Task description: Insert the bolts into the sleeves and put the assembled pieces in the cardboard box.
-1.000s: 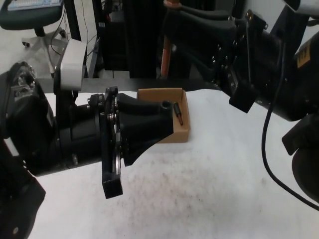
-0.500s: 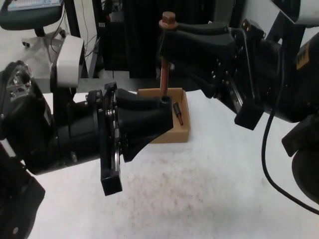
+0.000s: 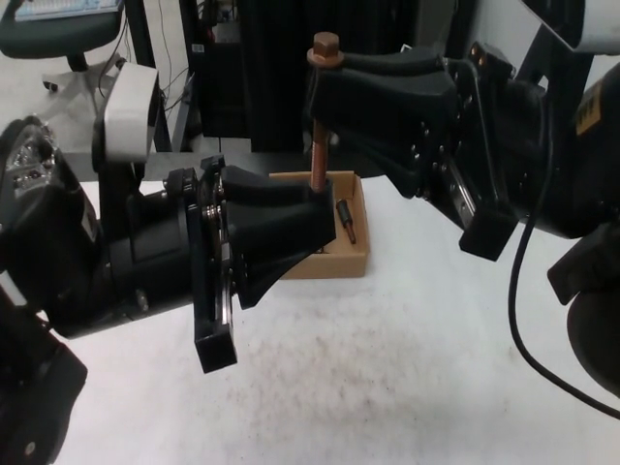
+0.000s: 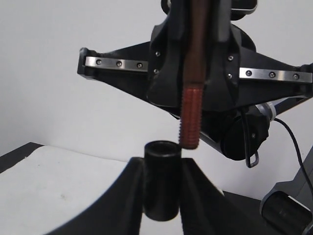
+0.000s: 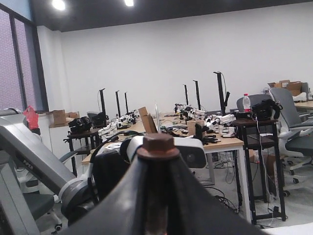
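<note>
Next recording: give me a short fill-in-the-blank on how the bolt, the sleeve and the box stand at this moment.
1. The left gripper holds the sleeve in its jaws, open end facing ____.
2. The right gripper holds the bolt with its threaded end pointing ____.
3. The bolt's threaded tip is ____ the sleeve's bore.
4. A dark piece lies ____ the cardboard box.

Missing words: up; down; outside; inside

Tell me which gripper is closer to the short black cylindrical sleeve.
Left. The left gripper is shut on the black sleeve. The right gripper hangs above it, holding the copper-coloured bolt, whose threaded tip sits by the sleeve's mouth.
</note>
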Robot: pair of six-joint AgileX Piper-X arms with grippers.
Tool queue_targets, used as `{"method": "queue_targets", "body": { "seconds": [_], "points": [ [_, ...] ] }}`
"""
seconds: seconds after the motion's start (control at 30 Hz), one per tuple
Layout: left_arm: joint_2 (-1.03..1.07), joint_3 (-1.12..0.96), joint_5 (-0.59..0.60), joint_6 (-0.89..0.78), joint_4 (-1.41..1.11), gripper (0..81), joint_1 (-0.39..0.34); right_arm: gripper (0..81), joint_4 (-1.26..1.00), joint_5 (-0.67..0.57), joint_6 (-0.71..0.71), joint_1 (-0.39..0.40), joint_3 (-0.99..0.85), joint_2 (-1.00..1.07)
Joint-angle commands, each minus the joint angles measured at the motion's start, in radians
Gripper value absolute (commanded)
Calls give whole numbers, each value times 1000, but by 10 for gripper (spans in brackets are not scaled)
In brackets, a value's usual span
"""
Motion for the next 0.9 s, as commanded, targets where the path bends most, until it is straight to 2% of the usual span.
{"method": "queue_targets", "body": {
  "seconds": [0.0,0.27,0.43,0.63,0.87],
  "points": [
    [-3,-3,2,-8,-20,3,2,8,-5,-7,-2,-1,-1,4],
    [-3,-3,33,-10,-20,3,2,8,18,-7,-2,-3,-1,4],
    [-3,-3,46,-9,-20,3,2,8,105,-7,-72,-5,-1,4],
    [-6,-3,49,-9,-20,3,2,8,107,-5,-90,-5,-1,4],
    [-12,-3,49,-9,-20,3,46,8,107,-5,-90,-5,-1,4]
  ]
}}
